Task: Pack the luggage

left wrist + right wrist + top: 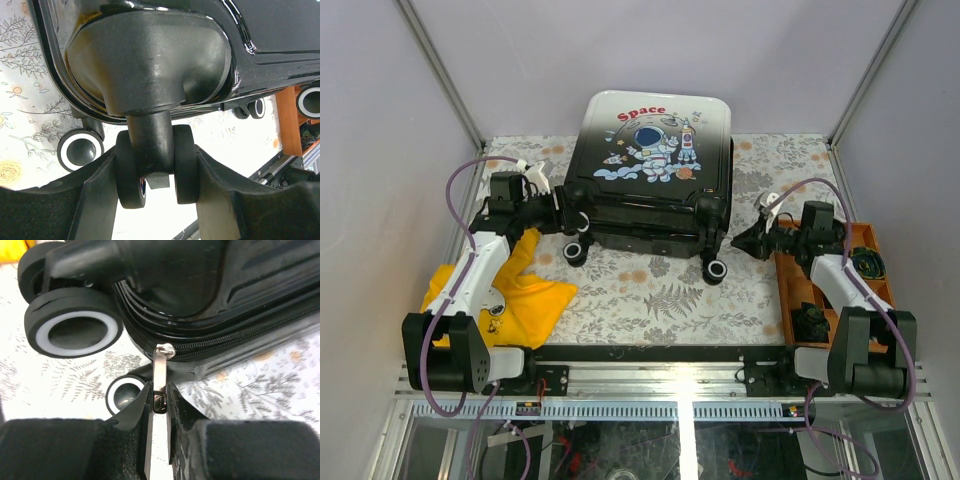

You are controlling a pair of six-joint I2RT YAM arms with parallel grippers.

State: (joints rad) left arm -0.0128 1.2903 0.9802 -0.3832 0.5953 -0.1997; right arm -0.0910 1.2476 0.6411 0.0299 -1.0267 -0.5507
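The luggage [655,150] lies shut on the patterned table, astronaut print up and wheels toward me. My left gripper [564,204] is at its front left corner. In the left wrist view the gripper [155,172] is shut on a black twin wheel [131,170] under the shell [150,65], one finger against each side. My right gripper [740,240] is at the front right corner. In the right wrist view the gripper [160,399] pinches the silver zipper pull [160,371], which hangs from the black zipper [235,342] of the luggage [200,285].
A yellow cloth [520,295] lies at the left beside my left arm. An orange compartment tray [790,295] with small items stands at the right under my right arm. Two white-and-black wheels [577,250] [716,270] rest on the table. Walls and frame posts close in the back and sides.
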